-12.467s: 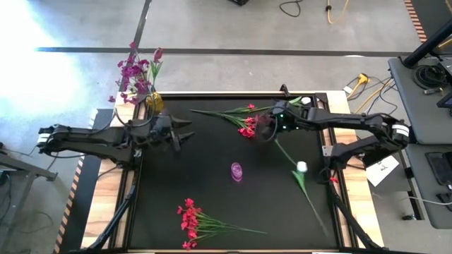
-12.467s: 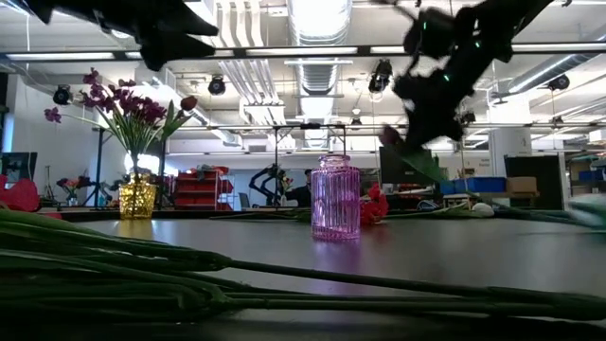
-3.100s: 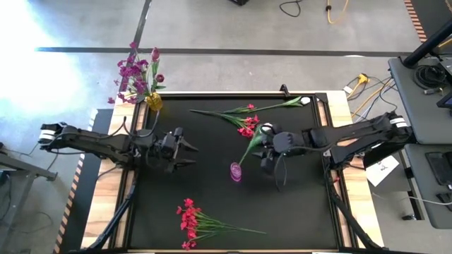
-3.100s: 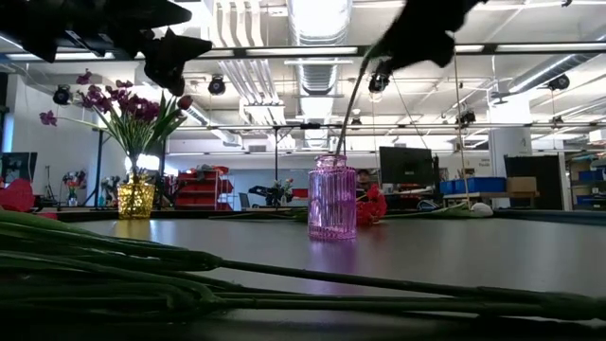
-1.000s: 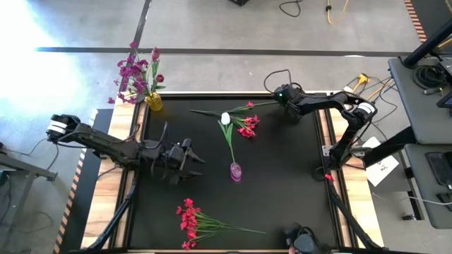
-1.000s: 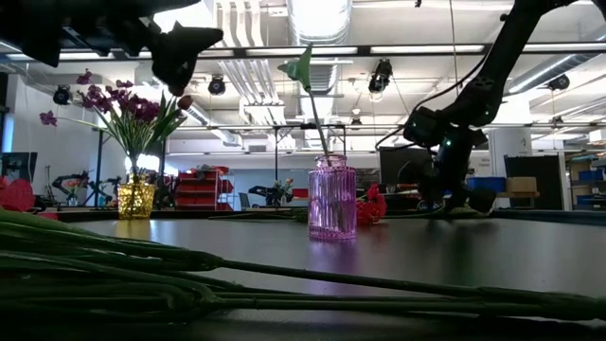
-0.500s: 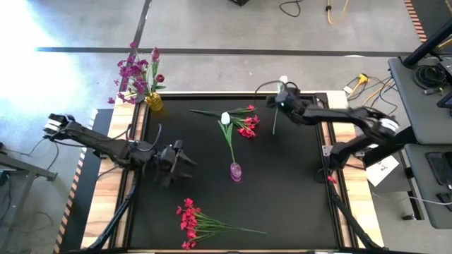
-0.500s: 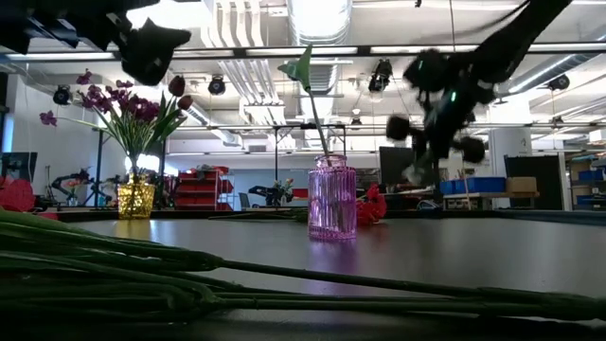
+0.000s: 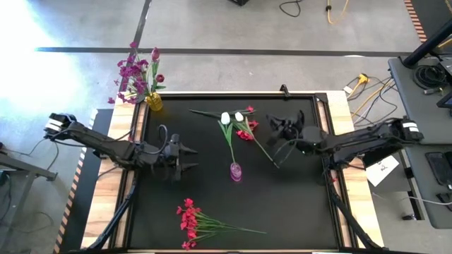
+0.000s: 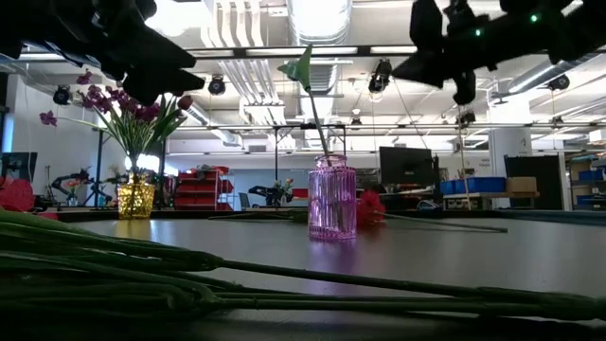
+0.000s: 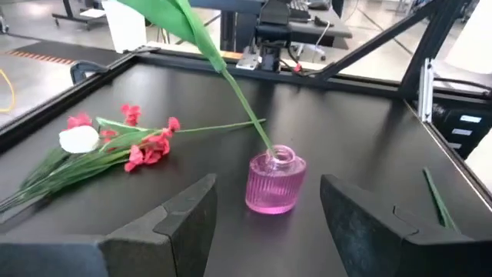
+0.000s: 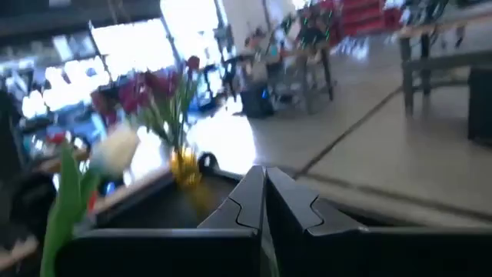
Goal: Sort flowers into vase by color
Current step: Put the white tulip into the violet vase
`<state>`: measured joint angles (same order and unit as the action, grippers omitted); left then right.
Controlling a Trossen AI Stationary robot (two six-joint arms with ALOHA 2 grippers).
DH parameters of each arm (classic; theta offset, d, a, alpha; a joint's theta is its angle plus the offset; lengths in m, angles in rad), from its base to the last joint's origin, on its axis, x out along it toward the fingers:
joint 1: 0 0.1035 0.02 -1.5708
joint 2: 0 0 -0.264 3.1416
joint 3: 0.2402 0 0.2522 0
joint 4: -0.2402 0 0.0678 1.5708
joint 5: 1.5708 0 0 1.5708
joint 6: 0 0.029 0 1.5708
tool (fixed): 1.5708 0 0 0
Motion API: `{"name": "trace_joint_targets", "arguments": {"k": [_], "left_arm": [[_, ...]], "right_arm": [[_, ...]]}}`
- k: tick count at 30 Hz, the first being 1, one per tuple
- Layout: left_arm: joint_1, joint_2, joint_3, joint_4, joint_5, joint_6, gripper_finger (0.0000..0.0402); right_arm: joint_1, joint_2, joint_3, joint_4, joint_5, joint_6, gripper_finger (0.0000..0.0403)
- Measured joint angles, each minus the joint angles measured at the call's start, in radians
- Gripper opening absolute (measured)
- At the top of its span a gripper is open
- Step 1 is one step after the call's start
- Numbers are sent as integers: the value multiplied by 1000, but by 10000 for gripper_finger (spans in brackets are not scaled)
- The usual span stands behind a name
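Observation:
A ribbed pink vase [image 9: 235,171] [image 11: 275,183] stands mid-table. One white flower stands in it, leaning toward the far edge, with its bud [image 9: 225,118] high up. A second white flower [image 9: 239,116] [image 11: 79,138] lies flat on the table beside a red-pink cluster [image 9: 248,128]; its stem runs right and toward the near edge. My right gripper [image 9: 279,125] [image 12: 264,196] is shut, hangs high right of these flowers and touches nothing. My left gripper [image 9: 185,156] [image 11: 269,231] is open and hovers left of the pink vase, pointing at it.
A yellow vase [image 9: 153,102] with purple sprays and a dark red bud stands off the table's far left corner. A red-pink bunch [image 9: 191,219] lies near the near edge; its stems fill the low view's foreground [image 10: 189,275]. Bare black table lies right of the pink vase.
My right gripper lifted the second white flower from the table's far right edge and swung toward the middle and the near side. That flower is out of its hold now and lies on the table, its bud by the red-pink cluster. The gripper has stayed high.

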<state>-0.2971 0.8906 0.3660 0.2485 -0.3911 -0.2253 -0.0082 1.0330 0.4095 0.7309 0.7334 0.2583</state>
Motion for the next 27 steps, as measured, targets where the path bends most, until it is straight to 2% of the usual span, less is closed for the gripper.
{"name": "trace_joint_targets", "arguments": {"k": [3,6,12,18,20,23,27], "left_arm": [[-1,6,0,3,0,-24,214],[-1,6,0,3,0,-27,214],[-1,2,0,21,-16,-21,214],[-1,2,0,30,-17,-43,214],[-1,2,0,28,-18,-54,214],[-1,2,0,20,-18,-73,214],[-1,2,0,18,-12,-87,214]], "right_arm": [[8,29,-9,-88,-71,52,9],[-2,86,46,-234,-151,99,13],[-82,254,310,-768,-225,183,58],[-197,502,552,-1118,-511,218,136],[-228,581,616,-1210,-570,221,150],[-255,686,704,-1296,-608,223,154],[-263,780,809,-1409,-628,216,135]]}}
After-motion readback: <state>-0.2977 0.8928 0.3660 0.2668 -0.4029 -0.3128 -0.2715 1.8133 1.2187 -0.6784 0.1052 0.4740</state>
